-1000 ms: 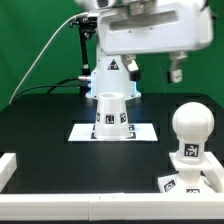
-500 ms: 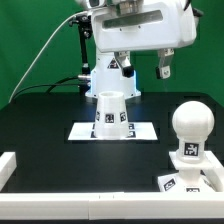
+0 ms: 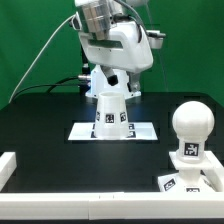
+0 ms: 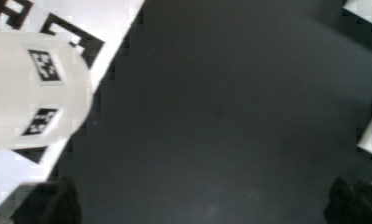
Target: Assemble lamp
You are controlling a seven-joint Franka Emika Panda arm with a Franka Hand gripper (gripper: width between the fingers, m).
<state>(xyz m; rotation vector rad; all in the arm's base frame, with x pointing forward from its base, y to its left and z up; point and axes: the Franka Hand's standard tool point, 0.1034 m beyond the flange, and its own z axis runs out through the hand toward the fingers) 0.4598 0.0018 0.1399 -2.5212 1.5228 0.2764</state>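
Observation:
The tapered cone shade stands upright on the marker board in the middle of the black table. The ball-shaped bulb sits on top of the square stepped base at the front of the exterior view's right. My gripper hangs above and just behind the shade, touching nothing. In the wrist view the gripper is open wide, with only bare black table between its dark fingertips. The shade shows beside it with its tags. The bulb and base are out of the wrist view.
A low white rail runs along the table's front, with a raised end at the exterior view's left. The arm's white pedestal and black cables stand behind the shade. A white edge shows at the wrist view's side.
The hand has swung from the exterior view's right to the centre and turned, and is now above the shade. The shade, bulb and base have not moved.

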